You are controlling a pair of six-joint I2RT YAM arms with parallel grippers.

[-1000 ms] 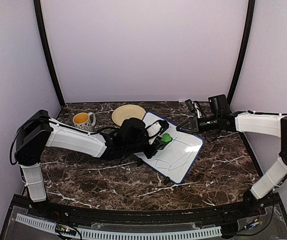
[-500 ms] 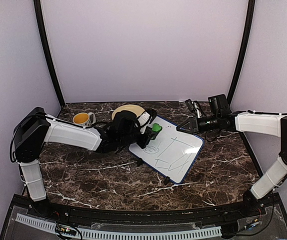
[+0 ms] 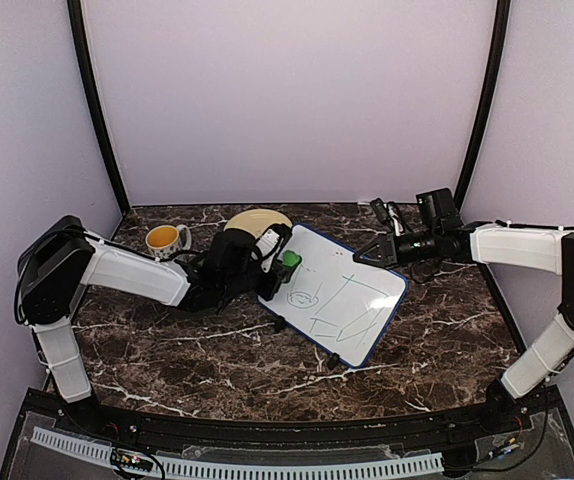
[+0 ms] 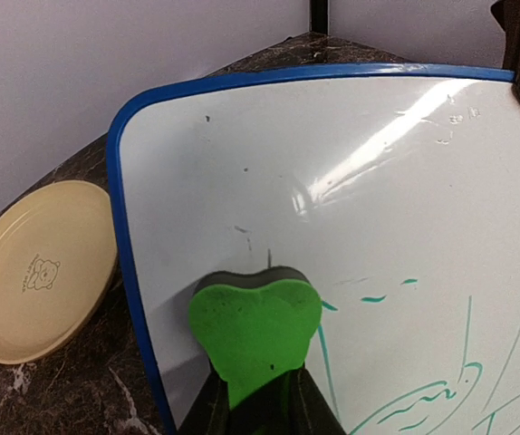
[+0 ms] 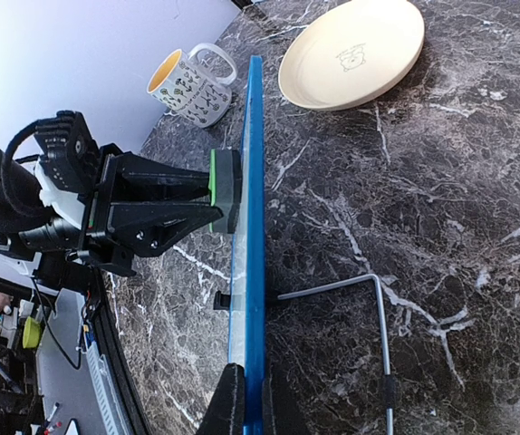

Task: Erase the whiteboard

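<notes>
Two claws, both busy. My left claw (image 4: pixel 255 391) was clamped on the green eraser (image 4: pixel 254 331), pad pressed against the whiteboard (image 3: pixel 357 300) near its far left corner. Green scribbles (image 3: pixel 305 297) sat just beside the eraser on the near side and ran on across the rest of the board. The right claw (image 5: pixel 253 381) was pinched tight on the board's blue frame at the far right corner. The whiteboard sat mid-table, turned at an angle, between the two arms. Just off its left edge was a yellow plate (image 4: pixel 38 267), and a mug (image 3: pixel 167 240) stood left of that.
</notes>
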